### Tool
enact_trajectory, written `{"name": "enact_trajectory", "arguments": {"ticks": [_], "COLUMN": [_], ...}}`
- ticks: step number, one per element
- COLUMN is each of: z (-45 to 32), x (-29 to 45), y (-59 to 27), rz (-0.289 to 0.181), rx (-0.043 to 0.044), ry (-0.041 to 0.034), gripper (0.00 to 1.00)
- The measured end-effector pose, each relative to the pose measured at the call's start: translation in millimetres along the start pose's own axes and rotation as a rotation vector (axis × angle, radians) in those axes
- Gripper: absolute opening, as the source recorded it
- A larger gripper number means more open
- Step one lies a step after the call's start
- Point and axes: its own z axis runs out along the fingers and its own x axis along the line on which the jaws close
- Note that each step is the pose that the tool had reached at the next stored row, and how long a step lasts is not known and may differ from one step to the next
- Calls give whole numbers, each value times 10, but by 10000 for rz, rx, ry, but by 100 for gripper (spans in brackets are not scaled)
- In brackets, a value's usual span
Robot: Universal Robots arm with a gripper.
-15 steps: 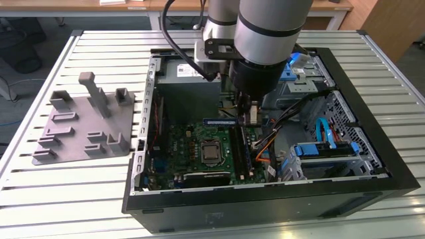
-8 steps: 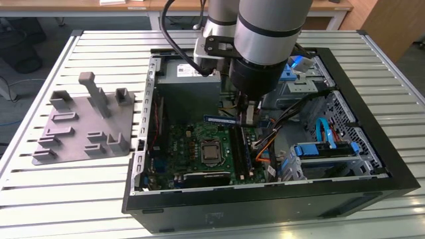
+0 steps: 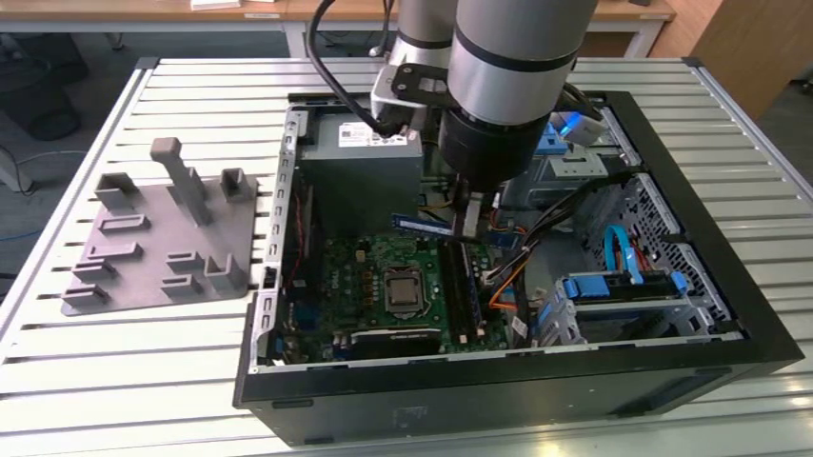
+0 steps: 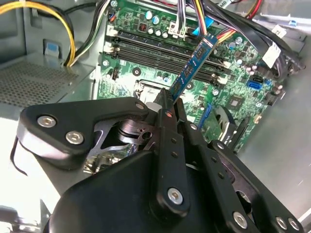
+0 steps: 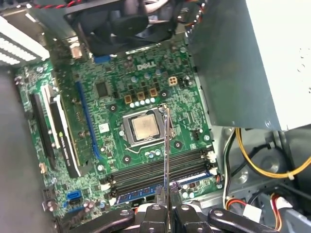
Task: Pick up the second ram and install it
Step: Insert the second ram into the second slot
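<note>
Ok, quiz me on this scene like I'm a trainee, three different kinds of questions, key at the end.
1. Fill in: the grey holder tray stands at the exterior view's ____ of the computer case.
2. True or false: the gripper is shut on the second ram.
3. Where is the second ram? A) on the grey holder tray B) held over the motherboard C) outside the computer case.
Key: 1 left; 2 true; 3 B.

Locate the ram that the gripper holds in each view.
Exterior view: ram level above the motherboard.
Second wrist view: ram slants over the slots.
First wrist view: ram edge-on, a thin line crossing the slots.
Shared landmark: the long black slots.
</note>
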Motion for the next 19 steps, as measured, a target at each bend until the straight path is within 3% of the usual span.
{"name": "enact_trajectory", "arguments": {"ticks": [19], "z": [9], "x": [1], "y": [0], "rz": [2169], "rx": [126], "ry": [-27], "gripper": [14]}}
